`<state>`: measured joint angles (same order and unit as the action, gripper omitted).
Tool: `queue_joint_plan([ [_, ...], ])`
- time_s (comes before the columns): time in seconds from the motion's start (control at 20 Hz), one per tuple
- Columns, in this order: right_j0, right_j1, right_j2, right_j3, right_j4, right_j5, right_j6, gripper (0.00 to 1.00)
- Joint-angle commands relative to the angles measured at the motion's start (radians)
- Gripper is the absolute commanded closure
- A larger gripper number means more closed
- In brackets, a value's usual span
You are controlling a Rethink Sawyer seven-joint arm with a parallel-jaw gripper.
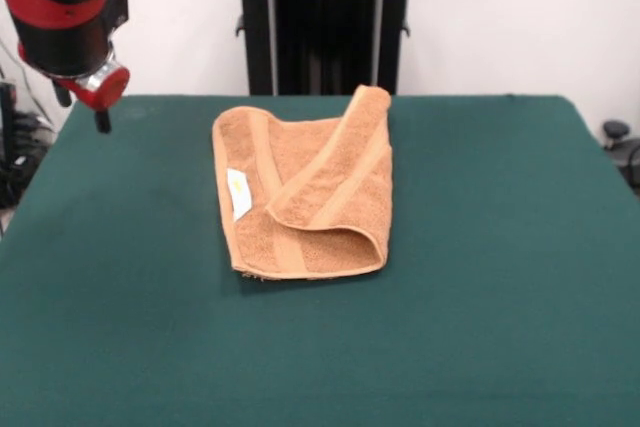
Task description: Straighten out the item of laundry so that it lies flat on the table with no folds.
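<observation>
- Front view: the towel [305, 192] lies about midway between the table's side edges, toward the far edge, with one corner reaching almost to that edge.
- It is not flat. A flap is folded diagonally over the main body, running from the far corner down to the near right corner, where it curls into a rounded, open loop. I judge that loop is standing up because the fold is loose, not pressed down.
- A small white label [238, 193] shows on the exposed lower layer near the towel's left side, and woven bands cross both layers at different angles, which tells me the upper layer is turned over the lower one.
- The table [500, 327] is dark green and bare around the towel.
- My arm hangs above the far left corner of the table, well apart from the towel. My gripper [101, 120] points down just over the felt there.
- I hold nothing that I can see; whether my fingers are spread or closed, I cannot tell from here.
- The flattening is not yet done.
</observation>
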<state>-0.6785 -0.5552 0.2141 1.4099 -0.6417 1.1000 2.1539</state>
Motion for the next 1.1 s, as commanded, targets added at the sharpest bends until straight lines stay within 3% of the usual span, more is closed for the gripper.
queue_joint_plan([
  [0.05,0.066,0.05,0.081,0.053,0.006,0.041,-0.191,0.0],
  [0.65,0.134,0.037,0.042,0.125,0.013,-0.025,-0.052,0.0],
  [1.1,0.215,0.067,0.016,0.109,0.039,-0.025,0.077,0.0],
])
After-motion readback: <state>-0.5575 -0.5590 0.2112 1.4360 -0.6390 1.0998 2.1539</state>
